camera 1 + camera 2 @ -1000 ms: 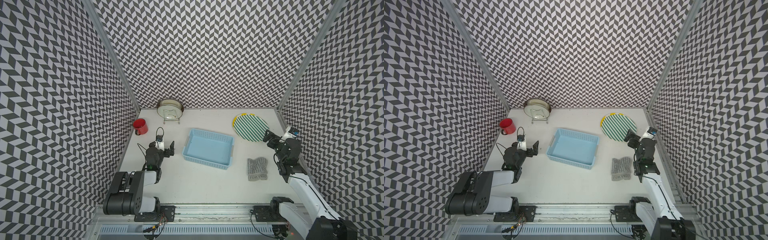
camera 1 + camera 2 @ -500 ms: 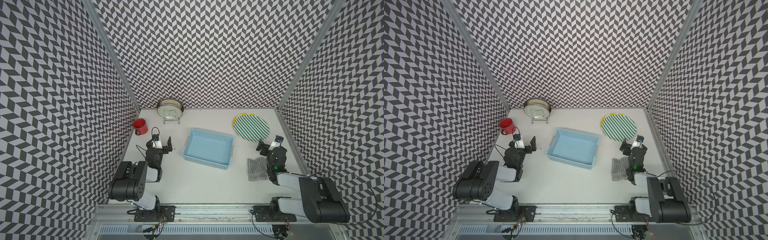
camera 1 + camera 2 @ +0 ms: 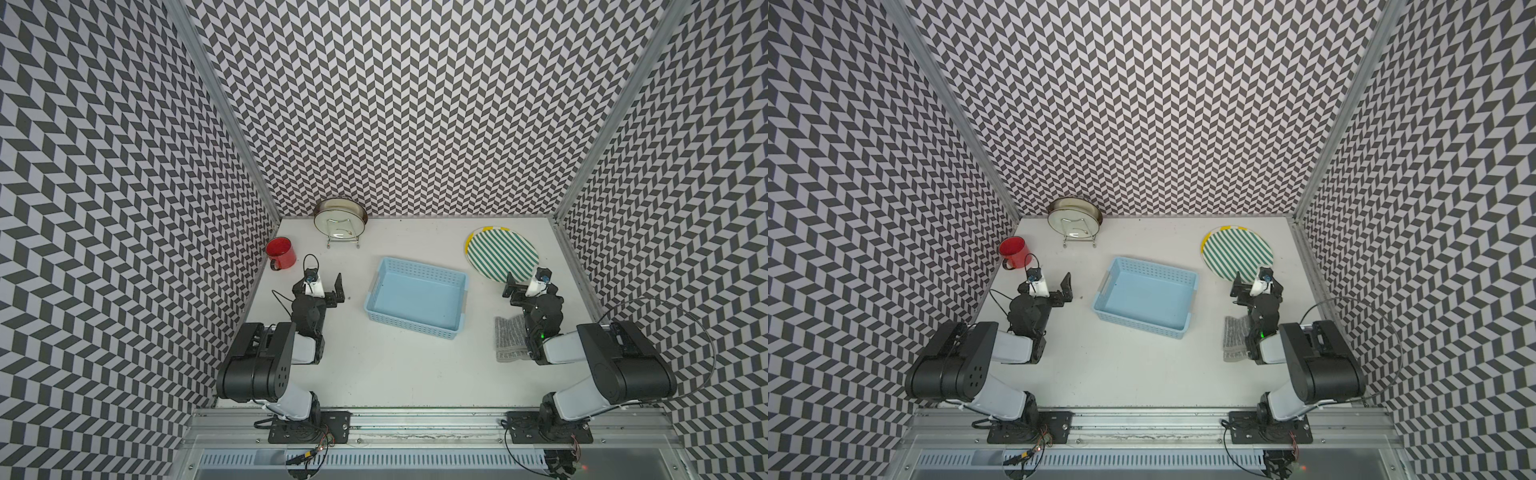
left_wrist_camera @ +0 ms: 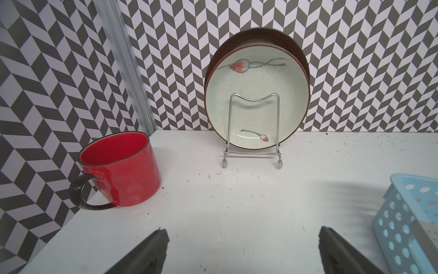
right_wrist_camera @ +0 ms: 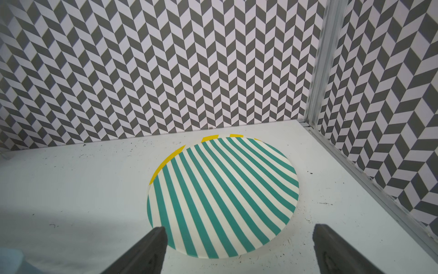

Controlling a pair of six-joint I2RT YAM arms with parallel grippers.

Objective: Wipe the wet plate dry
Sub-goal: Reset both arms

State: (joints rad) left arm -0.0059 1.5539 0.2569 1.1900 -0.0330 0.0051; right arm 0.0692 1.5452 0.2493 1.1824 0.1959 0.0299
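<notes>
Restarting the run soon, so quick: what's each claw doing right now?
Left claw: open, holding nothing.
Right claw: open, holding nothing.

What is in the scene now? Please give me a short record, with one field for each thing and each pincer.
left pincer: open, empty, facing mug and rack
right pincer: open, empty, facing striped plate
floral plate: upright in rack, dark plate behind it
striped plate: flat on table, yellow-striped plate beneath
cloth: flat, beside basket, partly hidden by right arm
basket: blue, empty, mid-table
mug: red, upright, beside left wall
</notes>
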